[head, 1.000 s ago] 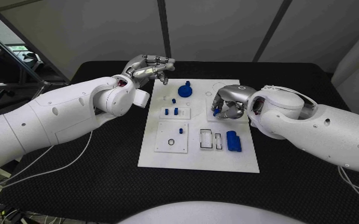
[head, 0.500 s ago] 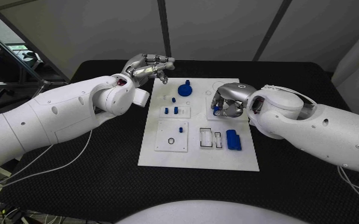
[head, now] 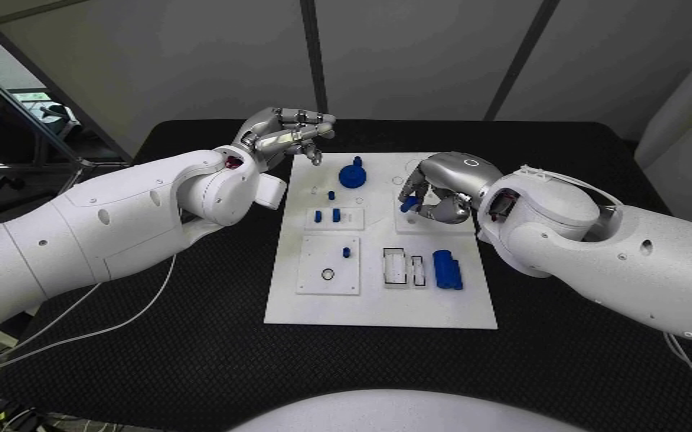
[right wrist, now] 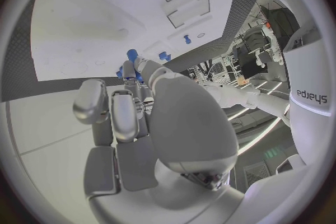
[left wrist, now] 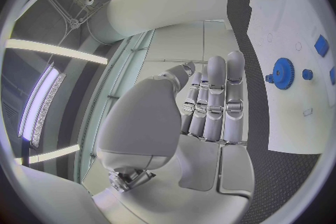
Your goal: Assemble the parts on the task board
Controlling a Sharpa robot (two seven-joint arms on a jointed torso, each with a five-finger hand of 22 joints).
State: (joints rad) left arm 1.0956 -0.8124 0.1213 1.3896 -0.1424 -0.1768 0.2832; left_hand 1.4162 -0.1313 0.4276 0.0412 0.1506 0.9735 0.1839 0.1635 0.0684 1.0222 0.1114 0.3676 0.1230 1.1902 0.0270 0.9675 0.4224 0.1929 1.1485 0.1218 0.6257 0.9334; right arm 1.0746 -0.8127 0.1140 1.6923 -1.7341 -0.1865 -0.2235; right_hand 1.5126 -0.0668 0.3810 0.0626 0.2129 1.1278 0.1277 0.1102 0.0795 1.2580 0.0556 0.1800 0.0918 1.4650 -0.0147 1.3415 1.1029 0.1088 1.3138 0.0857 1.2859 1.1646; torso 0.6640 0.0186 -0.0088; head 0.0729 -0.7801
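Task board (head: 378, 297) — right robot hand (head: 433, 198) pinching blue part (head: 408, 204); left robot hand (head: 289, 132) curled, empty

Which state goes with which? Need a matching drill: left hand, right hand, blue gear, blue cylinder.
Things:
1. left hand
2. right hand
3. blue gear
4. blue cylinder

States:
A. lies on the task board beside the rectangular slots
B. holds a small blue part
C. holds nothing, at the board's far left corner
D. sits on the board's far end

Pairs: 1-C, 2-B, 3-D, 4-A
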